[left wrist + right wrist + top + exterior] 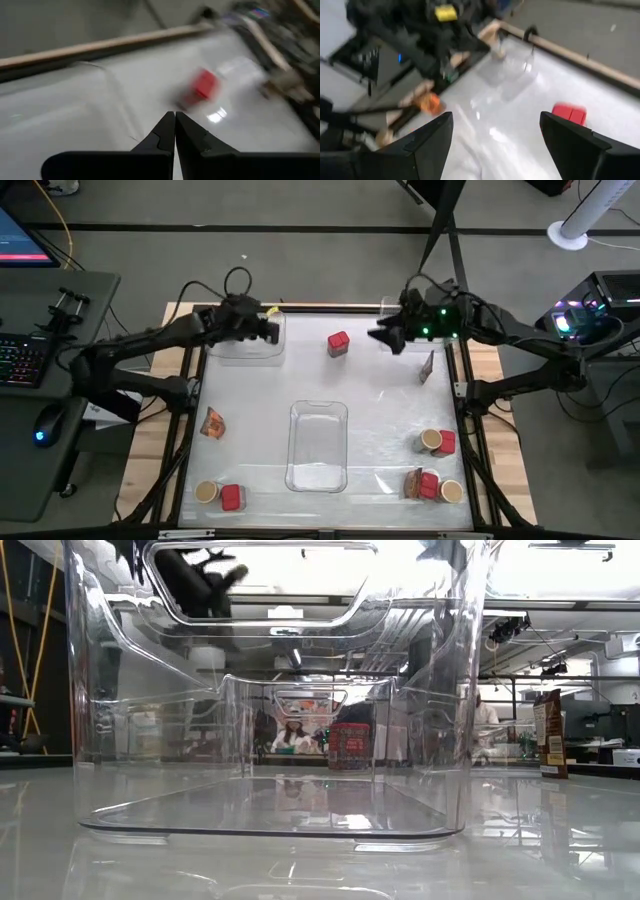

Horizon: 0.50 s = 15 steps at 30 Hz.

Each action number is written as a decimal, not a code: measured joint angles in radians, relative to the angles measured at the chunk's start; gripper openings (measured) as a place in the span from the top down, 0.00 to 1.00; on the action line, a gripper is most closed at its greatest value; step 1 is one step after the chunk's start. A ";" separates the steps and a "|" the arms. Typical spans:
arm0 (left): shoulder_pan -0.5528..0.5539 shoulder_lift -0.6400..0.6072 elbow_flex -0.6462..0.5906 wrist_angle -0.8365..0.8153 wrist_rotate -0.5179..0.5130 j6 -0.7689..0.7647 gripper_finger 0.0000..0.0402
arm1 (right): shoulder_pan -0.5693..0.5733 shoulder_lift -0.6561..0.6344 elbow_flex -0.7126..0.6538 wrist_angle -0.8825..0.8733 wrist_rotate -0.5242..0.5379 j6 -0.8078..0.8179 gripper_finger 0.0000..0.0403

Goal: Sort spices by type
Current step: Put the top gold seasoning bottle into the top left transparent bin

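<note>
Left hand (272, 330): fingers pressed together, holding nothing, positioned at the far left of the tabletop (380, 405) over a clear tray (250, 345).

Right hand (383, 337): fingers spread wide, empty, at the far right, facing the left hand.

Between the two hands, one red boxy container (338, 344) stands alone on the far middle of the tabletop, touched by neither hand.

A second clear tray (318, 445) sits empty at centre, toward the near edge.

Remaining spices:
- Foil packet (212, 422) at left, lying apart from the rest.
- Near left: tan-lidded jar (206, 492) just beside a red container (231, 498).
- Right side: upright packet (427, 366) near the right hand.
- Right, nearer: jar (431, 441) touching a red container (446, 444).
- Near right: packet (413, 483), red container (429, 485) and jar (451, 492) clustered together.
</note>
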<state>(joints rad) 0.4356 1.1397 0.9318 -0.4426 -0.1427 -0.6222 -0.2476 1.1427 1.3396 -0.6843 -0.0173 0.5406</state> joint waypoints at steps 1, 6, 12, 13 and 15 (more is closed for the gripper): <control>-0.030 -0.019 0.000 0.000 0.027 0.016 1.00 | 0.017 0.000 0.001 -0.028 0.000 0.000 0.27; -0.229 -0.081 -0.001 -0.034 0.056 0.043 1.00 | 0.151 0.001 -0.008 -0.189 -0.005 0.094 0.27; -0.386 -0.090 -0.002 -0.009 -0.056 -0.009 1.00 | 0.408 0.003 -0.146 -0.330 -0.040 0.470 0.33; -0.397 -0.089 -0.002 0.003 -0.079 -0.022 1.00 | 0.456 0.003 -0.173 -0.336 -0.064 0.541 0.37; -0.407 -0.087 -0.002 0.031 -0.120 -0.028 1.00 | 0.559 0.003 -0.226 -0.357 -0.095 0.682 0.49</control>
<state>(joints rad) 0.0283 1.0526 0.9298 -0.4114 -0.2623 -0.6500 0.3118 1.1454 1.1141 -1.0417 -0.1127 1.2222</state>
